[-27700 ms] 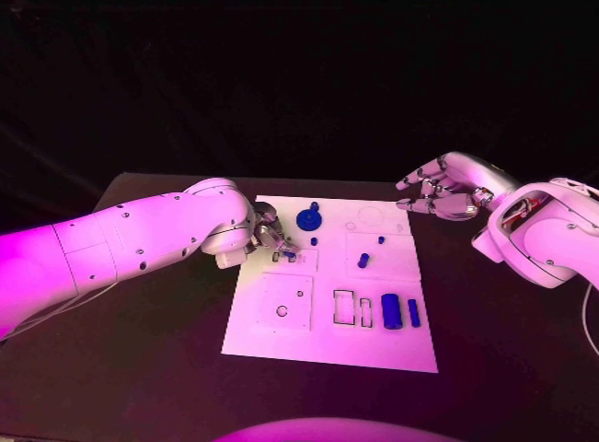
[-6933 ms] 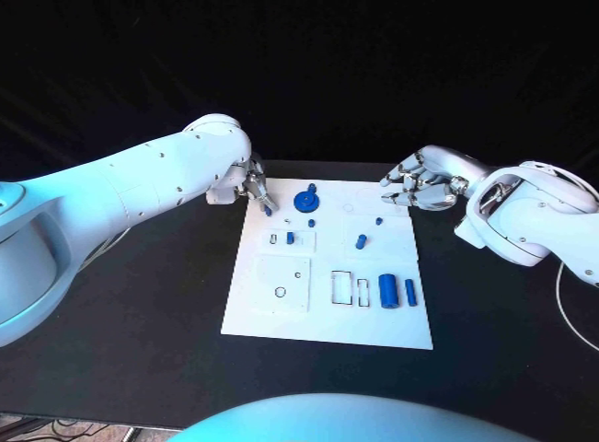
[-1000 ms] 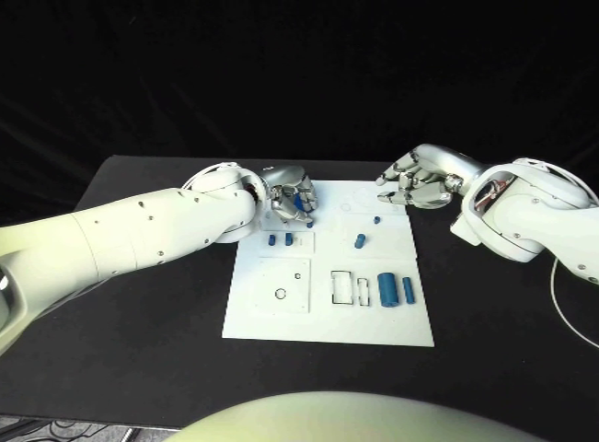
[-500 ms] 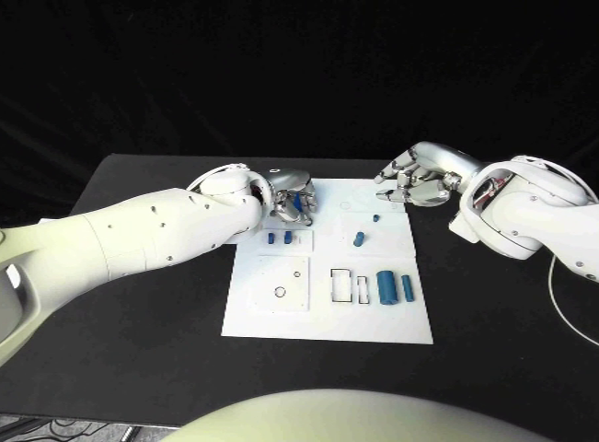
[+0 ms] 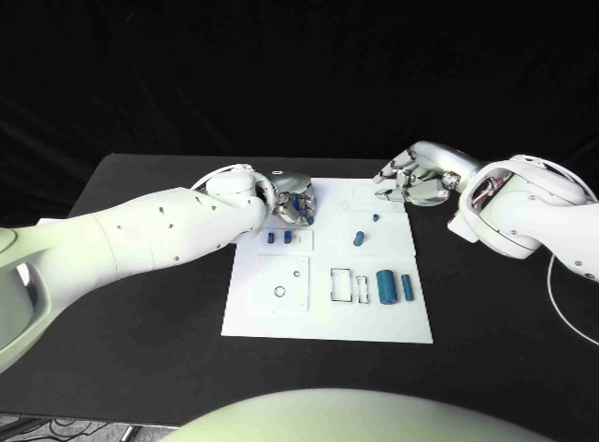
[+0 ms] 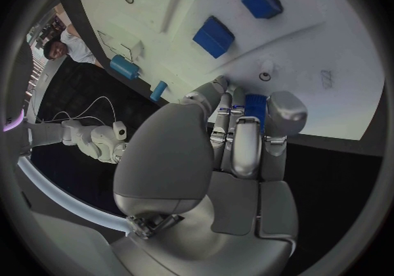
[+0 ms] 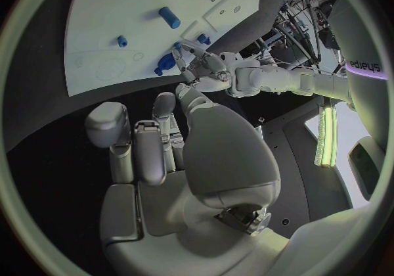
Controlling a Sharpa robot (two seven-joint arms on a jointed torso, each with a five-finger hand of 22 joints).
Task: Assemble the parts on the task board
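Left hand (image 5: 293, 204): hovering over the board's far left corner, fingers curling around a small blue part (image 6: 253, 104); judged to be gripping it, though the fingers are hiding most of the piece.

Board (image 5: 280, 318): white plate lying flat mid-table. Nearest row: two upright-lying cylinders (image 5: 385, 289) sitting beside empty rectangular slots (image 5: 341, 284). Next row: two short pegs (image 5: 280, 238) standing side by side, one oblong piece (image 5: 359, 239) lying loose to their right. Farther: a tiny stud (image 5: 376, 218).

Handling, as a judgement: parts are looking like rigid, light, smooth plastic, so likely slipping under a loose pinch; taking each across its middle with fingertips is seeming safest.

Right hand (image 5: 413, 185): hanging over the far right corner, fingers curling inward, holding nothing visible.
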